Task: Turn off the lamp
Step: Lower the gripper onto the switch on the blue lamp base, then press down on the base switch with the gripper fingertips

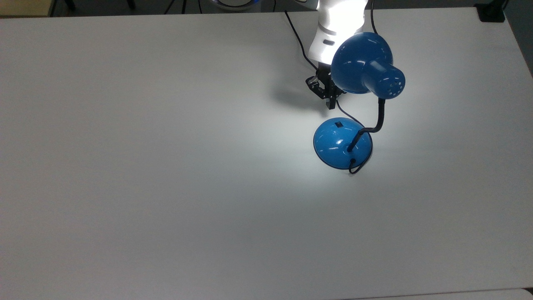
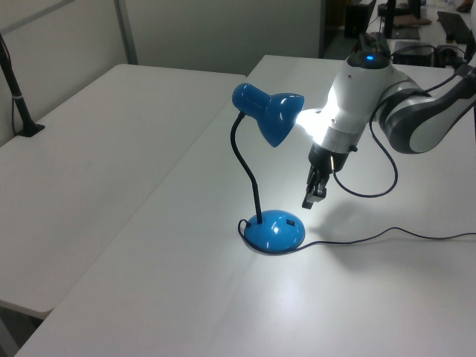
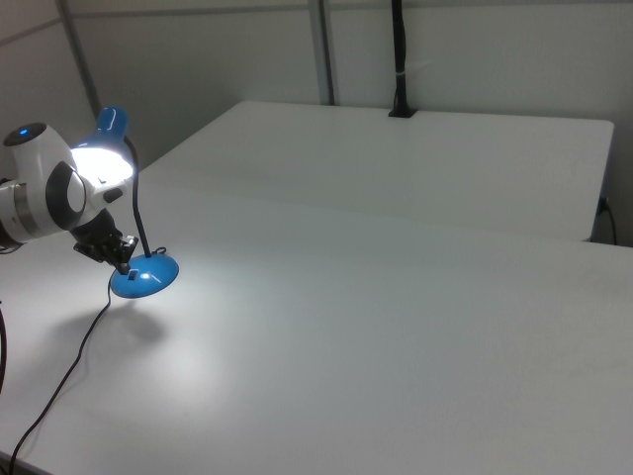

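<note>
The lamp (image 1: 354,112) stands on the white table (image 1: 166,187), a little to the right of the top view's middle, and it is lit: a bright pool of light lies on the table around its base (image 1: 342,143). The small black switch (image 1: 339,123) sits on the side of the domed base that faces the arm. The gripper (image 1: 331,102) hangs just beside the base, under the rim of the shade (image 1: 361,62), with its tip pointing down toward the switch and not touching it; the fingers look drawn together and they carry nothing. The black cord (image 2: 372,238) runs over the table close below the gripper. I judge the arm is on the approach to press the switch. The risks come from the tight place: the wrist is very near the shade and may knock it, so the gooseneck (image 1: 377,121) bends or the lamp tips. The dome is glossy and curved, so a tip landing beside the switch may slide off or push the light base away. The tip may also catch the cord.
</note>
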Available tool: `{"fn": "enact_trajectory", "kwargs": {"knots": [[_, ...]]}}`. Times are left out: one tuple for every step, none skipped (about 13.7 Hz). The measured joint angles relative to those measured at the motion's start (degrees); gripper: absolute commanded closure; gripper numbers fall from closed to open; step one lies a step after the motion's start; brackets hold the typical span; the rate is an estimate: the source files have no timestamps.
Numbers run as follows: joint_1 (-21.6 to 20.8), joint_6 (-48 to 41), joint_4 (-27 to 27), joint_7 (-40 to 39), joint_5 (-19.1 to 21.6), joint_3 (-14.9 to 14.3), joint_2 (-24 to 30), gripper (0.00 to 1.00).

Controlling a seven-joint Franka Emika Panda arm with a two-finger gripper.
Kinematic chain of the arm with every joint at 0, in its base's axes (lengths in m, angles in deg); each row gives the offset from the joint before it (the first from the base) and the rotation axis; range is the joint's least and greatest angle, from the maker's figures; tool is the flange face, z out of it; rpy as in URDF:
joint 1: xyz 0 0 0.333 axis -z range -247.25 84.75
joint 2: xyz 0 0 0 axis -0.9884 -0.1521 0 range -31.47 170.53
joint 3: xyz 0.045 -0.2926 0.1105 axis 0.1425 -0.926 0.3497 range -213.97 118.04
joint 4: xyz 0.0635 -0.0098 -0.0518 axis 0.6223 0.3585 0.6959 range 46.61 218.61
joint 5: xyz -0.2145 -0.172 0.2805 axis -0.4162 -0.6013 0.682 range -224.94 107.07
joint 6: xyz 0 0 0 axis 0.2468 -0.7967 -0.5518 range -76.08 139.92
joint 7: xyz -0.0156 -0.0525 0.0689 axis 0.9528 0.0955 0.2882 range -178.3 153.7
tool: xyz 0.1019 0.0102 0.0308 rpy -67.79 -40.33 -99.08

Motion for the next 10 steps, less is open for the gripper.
{"fn": "enact_trajectory", "kwargs": {"knots": [[-0.27,0.00,-1.06,0.28,-0.47,-0.02,-0.97,1.00],[-0.51,0.00,-1.64,0.45,-0.91,-0.04,-1.66,1.00],[-0.67,0.00,-2.00,0.55,-1.17,-0.04,-2.27,1.00],[-0.75,0.00,-2.15,0.55,-1.18,-0.04,-2.65,1.00],[-0.99,0.00,-2.26,0.55,-1.34,-0.07,-3.31,1.00],[-1.25,0.00,-2.31,0.98,-1.91,-0.17,-3.79,1.00],[-1.43,0.00,-2.35,2.20,-3.36,-0.34,-4.28,1.00],[-1.82,0.00,-2.38,3.99,-5.31,-0.77,-4.90,1.00],[-2.80,0.25,-2.74,6.66,-7.44,-1.85,-5.73,1.00],[-3.88,0.97,-3.37,8.80,-8.94,-3.13,-6.71,1.00]]}}
